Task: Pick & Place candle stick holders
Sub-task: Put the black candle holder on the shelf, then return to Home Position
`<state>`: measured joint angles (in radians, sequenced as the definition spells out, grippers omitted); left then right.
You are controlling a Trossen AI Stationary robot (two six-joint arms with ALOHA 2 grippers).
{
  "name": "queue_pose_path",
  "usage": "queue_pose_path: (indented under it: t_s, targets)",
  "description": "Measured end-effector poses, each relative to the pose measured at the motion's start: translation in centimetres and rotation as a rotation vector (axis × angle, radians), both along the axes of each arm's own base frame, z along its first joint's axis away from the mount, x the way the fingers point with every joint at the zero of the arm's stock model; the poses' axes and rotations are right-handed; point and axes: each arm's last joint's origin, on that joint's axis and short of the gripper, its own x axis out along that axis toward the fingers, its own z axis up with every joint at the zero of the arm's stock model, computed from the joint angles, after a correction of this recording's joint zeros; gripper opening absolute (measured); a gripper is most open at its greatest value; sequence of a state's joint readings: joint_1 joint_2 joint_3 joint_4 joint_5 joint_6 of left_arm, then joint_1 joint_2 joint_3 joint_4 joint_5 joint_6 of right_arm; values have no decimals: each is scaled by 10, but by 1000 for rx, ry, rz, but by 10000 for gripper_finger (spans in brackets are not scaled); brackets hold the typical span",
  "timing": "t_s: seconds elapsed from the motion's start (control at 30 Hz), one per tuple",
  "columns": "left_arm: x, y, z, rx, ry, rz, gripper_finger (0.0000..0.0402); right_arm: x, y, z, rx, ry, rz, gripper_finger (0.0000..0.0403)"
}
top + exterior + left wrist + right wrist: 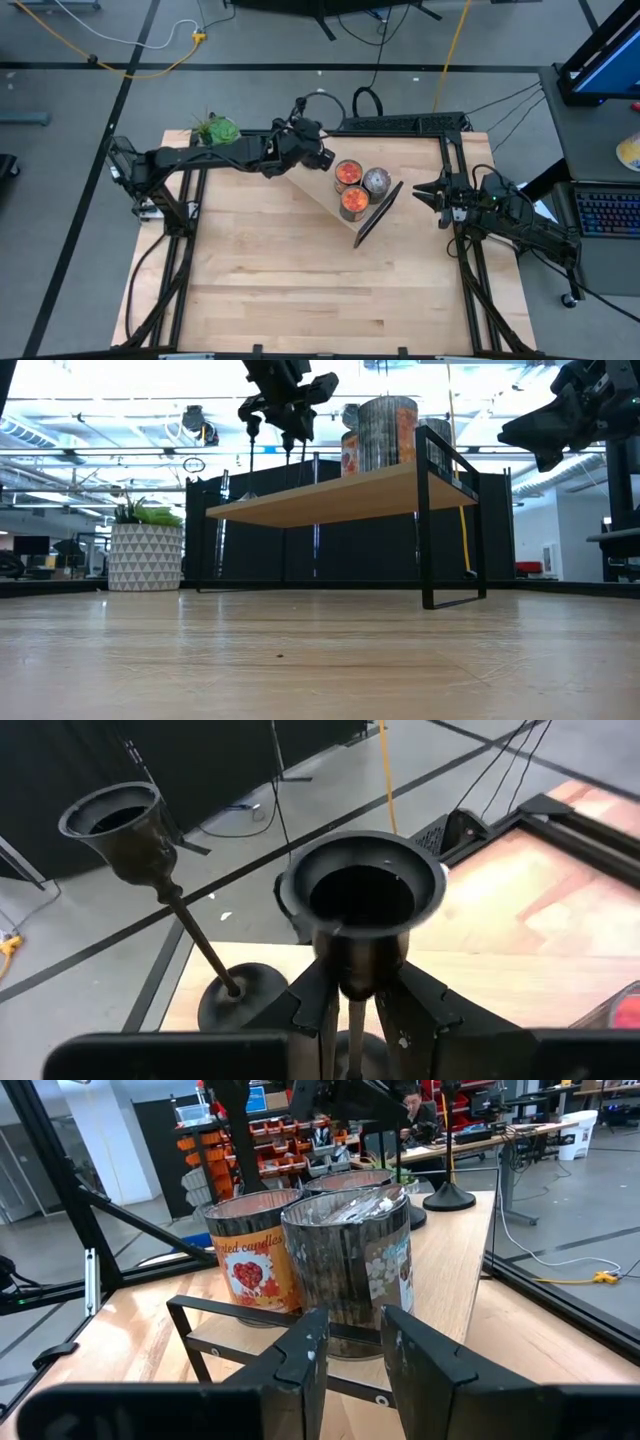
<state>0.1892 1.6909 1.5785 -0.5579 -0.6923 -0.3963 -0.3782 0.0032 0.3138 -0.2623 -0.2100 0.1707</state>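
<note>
While my left gripper clamps a black metal cupped candle stick holder by its stem, another stands just beside. My right gripper, fingers narrowly apart and empty, faces three jar candles.

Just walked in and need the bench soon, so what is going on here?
The left claw is shut on the stem of a black candle stick holder above the far end of a small wooden shelf. A second holder stands beside it. Three candle jars sit on the shelf. The right claw waits beside the shelf, holding nothing.
</note>
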Motion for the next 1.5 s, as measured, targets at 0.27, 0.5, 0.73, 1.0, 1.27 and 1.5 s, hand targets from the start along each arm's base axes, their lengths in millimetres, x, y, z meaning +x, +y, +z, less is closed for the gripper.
queue_pose_path:
  t_s: [0.27, 0.5, 0.73, 1.0, 1.27, 1.5]
  targets:
    - [-4, 0, -1, -29, 8, 18, 134, 0, 0, 0, 0, 0, 0, 91]
    - [-2, -6, -1, -38, -3, 2, 169, 0, 0, 0, 0, 0, 0, 91]
    - [-1, -15, 1, -38, 5, -23, 177, 0, 0, 0, 0, 0, 1, 91]
    - [-7, -20, -6, -91, 55, 9, 177, 0, 0, 0, 0, 0, 1, 91]
    - [-5, -31, -6, -96, 58, -17, 177, 0, 0, 0, 0, 0, 1, 91]
    - [-8, -45, -10, -129, 83, -22, 177, 0, 0, 0, 0, 0, 1, 91]
